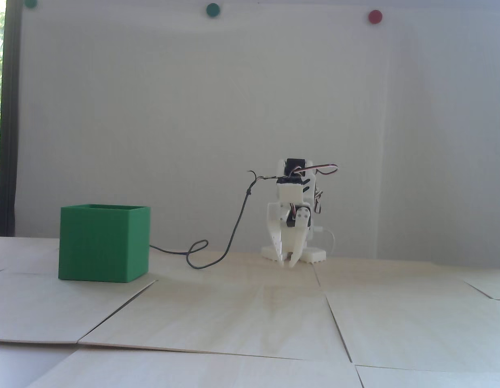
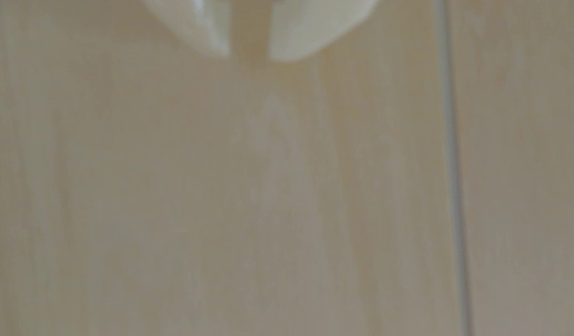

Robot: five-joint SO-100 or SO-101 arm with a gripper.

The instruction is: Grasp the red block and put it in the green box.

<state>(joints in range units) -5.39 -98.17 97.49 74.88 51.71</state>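
Observation:
The green box (image 1: 100, 246) stands on the wooden table at the left of the fixed view, its top open. The red block shows in neither view. The white arm (image 1: 292, 202) is folded low at the back centre, well right of the box. My gripper (image 1: 287, 262) points down at a slant just above the table. In the wrist view its two white fingertips (image 2: 214, 35) enter from the top edge, and my gripper (image 2: 250, 55) has a narrow gap between the jaws with only bare wood showing through. It holds nothing.
A dark cable (image 1: 217, 258) loops over the table between the box and the arm. The table is made of light wooden panels with seams (image 1: 334, 319) (image 2: 453, 181). Round green dots (image 1: 212, 9) and a red dot (image 1: 374, 16) sit on the white wall behind.

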